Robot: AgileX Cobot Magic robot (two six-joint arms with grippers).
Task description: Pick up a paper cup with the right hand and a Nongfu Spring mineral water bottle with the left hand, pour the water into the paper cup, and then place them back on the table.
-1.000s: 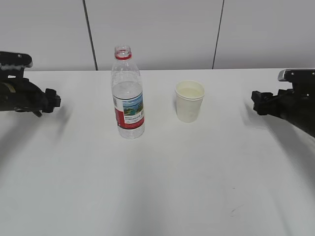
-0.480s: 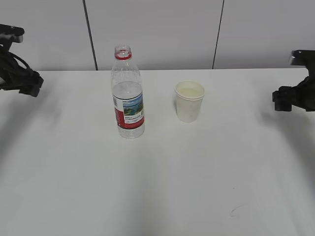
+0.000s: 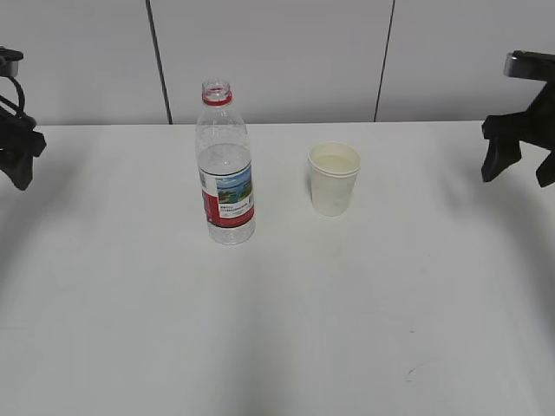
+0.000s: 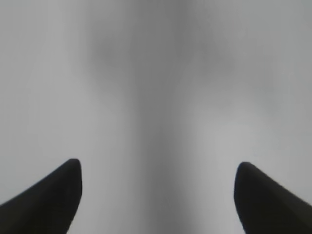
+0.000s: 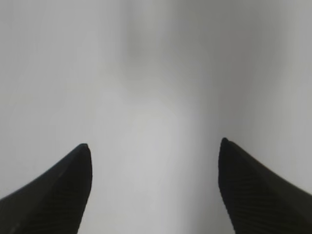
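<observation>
The Nongfu Spring bottle [image 3: 225, 169] stands upright and uncapped on the white table [image 3: 277, 329], left of centre, partly filled with water [image 3: 224, 158]. The paper cup [image 3: 334, 178] stands upright to its right, with liquid showing inside. My left gripper [image 3: 17, 160] hangs at the far left edge, well away from the bottle. My right gripper [image 3: 520, 160] hangs at the far right edge, well away from the cup. Both wrist views show wide-open, empty jaws over bare table: the left gripper [image 4: 158, 168], the right gripper [image 5: 153, 148].
A grey panelled wall [image 3: 277, 52] with two dark seams stands behind the table. A small dark scuff mark [image 3: 414, 373] lies on the tabletop at the front right.
Both arms have drawn back outward and upward toward the frame edges, and their grippers now point down. The bottle and cup have not moved.
</observation>
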